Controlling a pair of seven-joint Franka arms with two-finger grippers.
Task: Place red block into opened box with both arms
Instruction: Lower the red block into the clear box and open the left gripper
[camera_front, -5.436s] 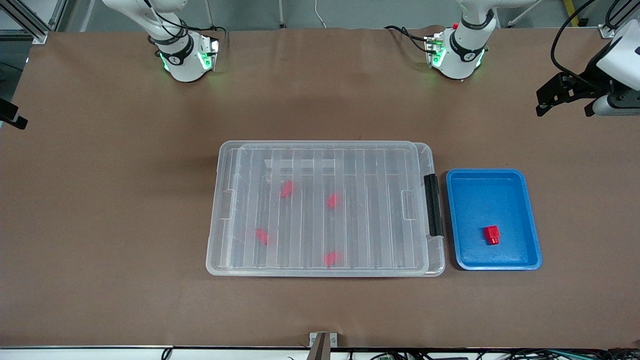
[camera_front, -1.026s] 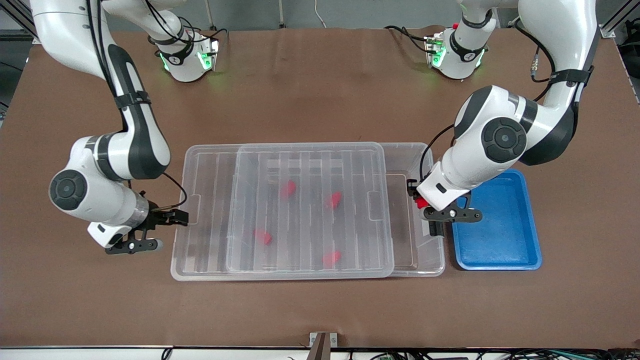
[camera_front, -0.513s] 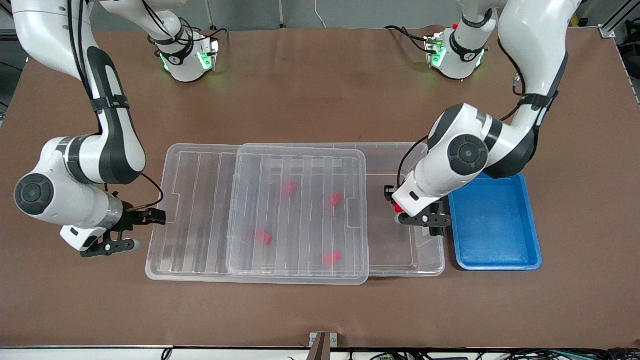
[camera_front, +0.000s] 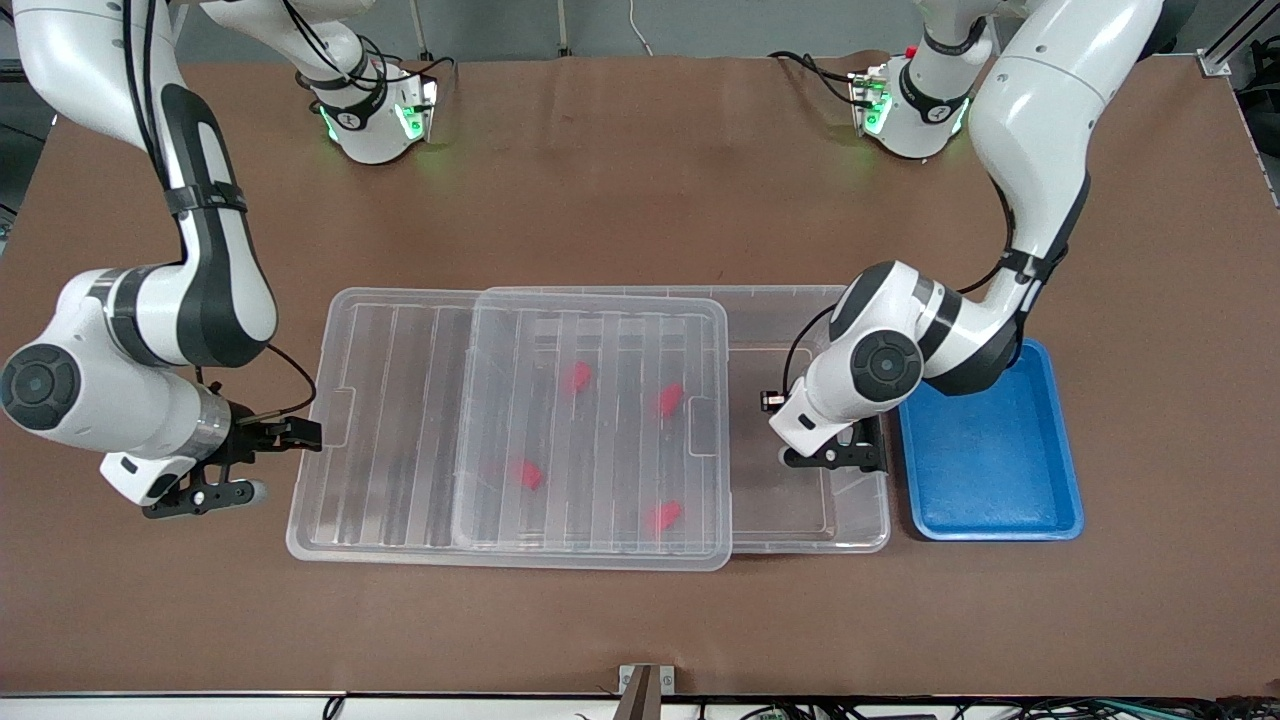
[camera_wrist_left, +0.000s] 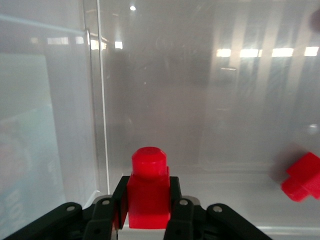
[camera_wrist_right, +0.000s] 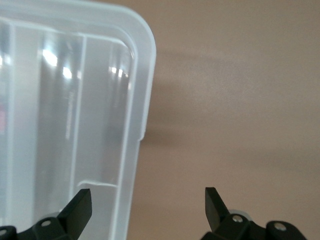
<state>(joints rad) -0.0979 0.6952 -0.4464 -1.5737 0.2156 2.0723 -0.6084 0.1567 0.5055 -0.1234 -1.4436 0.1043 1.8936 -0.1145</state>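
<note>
My left gripper (camera_wrist_left: 148, 207) pinches the red block (camera_wrist_left: 148, 187), stub leading lengthwise, apparently over the box (camera_front: 810, 520); my right gripper (camera_wrist_right: 148, 202) gapes at the lid (camera_front: 400, 420) edge.

The room is bright and the light is even, coming from above. On the brown table (camera_front: 620, 200) the shadows are soft and weak. The clear lid (camera_front: 500, 430) shows pale glare stripes. In the left wrist view, a row of lamp reflections shines on the box (camera_wrist_left: 210, 100) ahead of the jaws, and the red block (camera_wrist_left: 148, 192) between them is sharp. The second block (camera_wrist_left: 303, 177) is slightly soft.
</note>
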